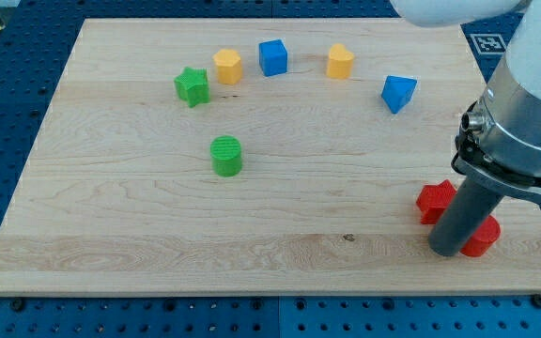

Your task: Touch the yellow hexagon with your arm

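The yellow hexagon (227,66) sits near the board's top, left of centre, between a green star (192,85) and a blue cube (272,56). My tip (448,252) is far from it, at the board's lower right. There the rod stands between a red star-like block (434,200) on its upper left and a red round block (484,238) on its right, touching or almost touching both. The rod partly hides both red blocks.
A second yellow block (340,61) lies right of the blue cube. A blue wedge-like block (397,92) lies at the upper right. A green cylinder (225,155) stands left of the board's middle. The wooden board (139,235) rests on a blue perforated table.
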Robot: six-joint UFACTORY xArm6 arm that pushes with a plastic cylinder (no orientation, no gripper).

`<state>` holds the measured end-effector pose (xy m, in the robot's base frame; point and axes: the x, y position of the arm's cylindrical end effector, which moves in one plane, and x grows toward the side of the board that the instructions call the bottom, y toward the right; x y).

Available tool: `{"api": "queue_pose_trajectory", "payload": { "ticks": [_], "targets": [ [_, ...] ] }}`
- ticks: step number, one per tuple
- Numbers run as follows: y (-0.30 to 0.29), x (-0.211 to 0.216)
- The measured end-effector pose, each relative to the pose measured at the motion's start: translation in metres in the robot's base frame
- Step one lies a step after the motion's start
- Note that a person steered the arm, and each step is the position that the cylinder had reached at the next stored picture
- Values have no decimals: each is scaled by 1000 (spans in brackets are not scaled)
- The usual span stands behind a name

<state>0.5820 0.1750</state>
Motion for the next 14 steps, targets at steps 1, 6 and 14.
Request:
{"api": "queue_pose_trajectory", "payload": {
  "ticks": [1, 6, 14],
  "targets": [
    [-8, 0],
    [-69, -22],
    [-117, -66]
  ]
}}
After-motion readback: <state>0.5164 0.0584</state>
